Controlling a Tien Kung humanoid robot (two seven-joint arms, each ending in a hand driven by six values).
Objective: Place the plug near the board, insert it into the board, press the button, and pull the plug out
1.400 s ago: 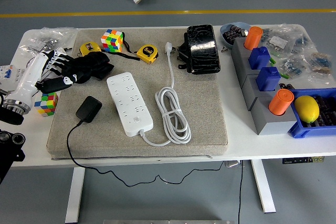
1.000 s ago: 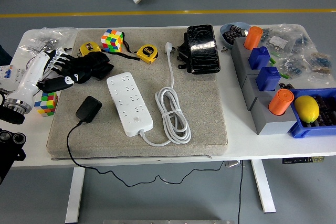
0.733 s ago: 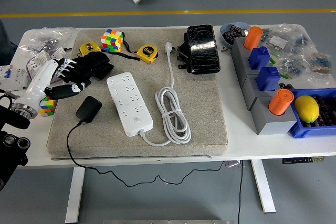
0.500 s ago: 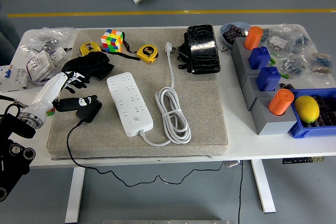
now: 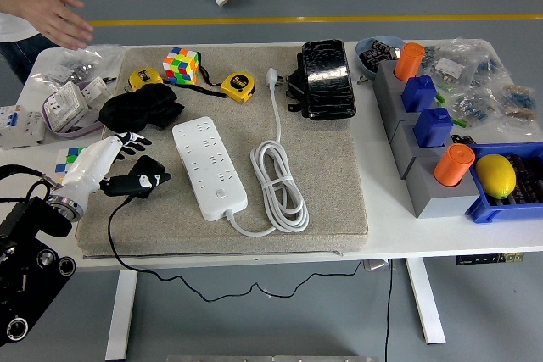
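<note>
The first step is in hand: getting hold of the plug so it can be carried to the board. The left hand (image 5: pixel 127 171) reaches in from the lower left over the grey mat (image 5: pixel 339 175), and its dark fingers (image 5: pixel 127 184) lie right on the black plug (image 5: pixel 146 174), which rests on the mat just left of the white power strip (image 5: pixel 209 167). The fingers look partly curled over the plug's near side, but I cannot tell whether they have actually closed on it or merely touch it (the plug and the fingers are both black and merge together). The plug's thin black cord (image 5: pixel 114 239) runs off the mat's front edge and hangs below the table. By my judgement, the next move calls for a firm pinch on the plug's body, then a short lift and carry to the right, turning it so its prongs face down over a socket of the strip, with slack left in the cord so it does not drag. The strip lies near the plug, but apart from it. The right arm is out of view. A person's hand (image 5: pixel 59 14) hovers at the top left, well away from the plug.
</note>
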